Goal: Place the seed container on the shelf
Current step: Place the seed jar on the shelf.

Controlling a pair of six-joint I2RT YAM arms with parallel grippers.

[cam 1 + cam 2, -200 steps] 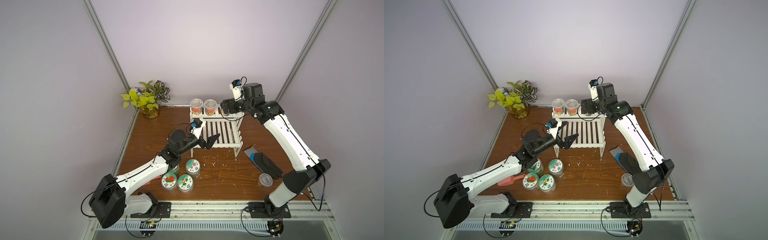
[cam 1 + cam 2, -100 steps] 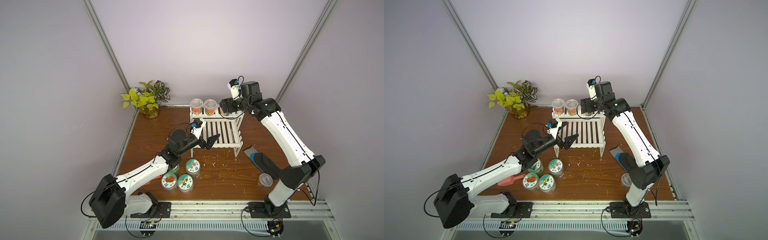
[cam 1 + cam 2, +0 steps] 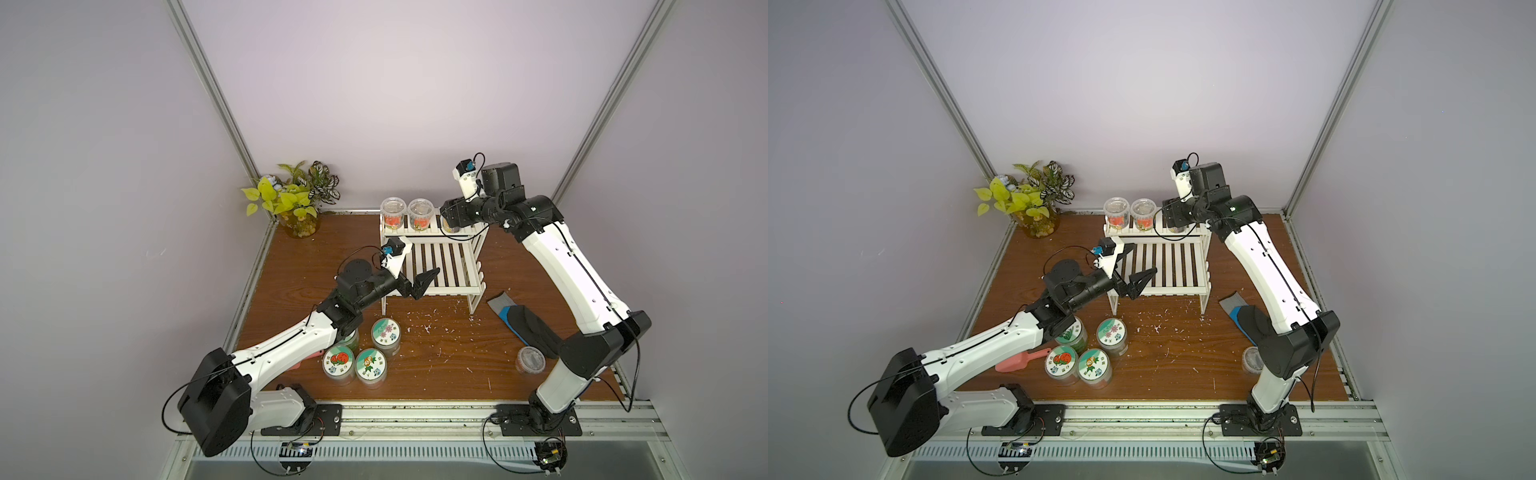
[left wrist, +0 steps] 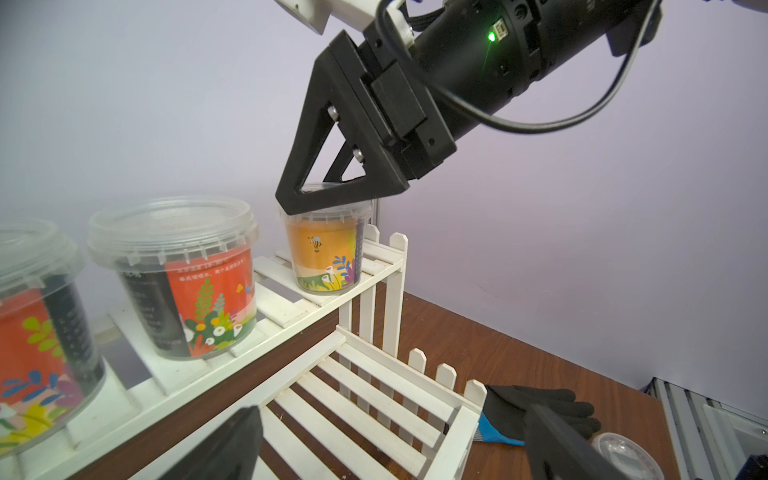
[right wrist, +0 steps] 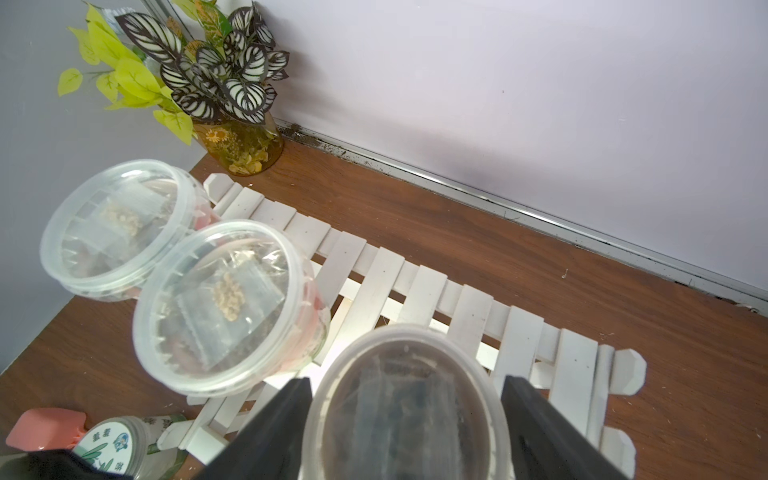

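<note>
Two red seed tubs (image 4: 187, 286) and the orange seed container (image 4: 324, 253) stand in a row on the top step of the white shelf (image 3: 453, 266). The right claw (image 5: 405, 386) has a finger on each side of the orange one's lid at the step's right end, but I cannot tell if it squeezes. The left claw (image 3: 1144, 257) is wide apart and empty, by the low step's front left corner.

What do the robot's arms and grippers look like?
The left arm and right arm wear white shells with black joints, and thin black cables loop along them. The left gripper and right gripper are black, with pointy triangle-shaped fingers. A white camera mount with a blue bit sits on each wrist. A tiny green light glows on the right one.
</note>
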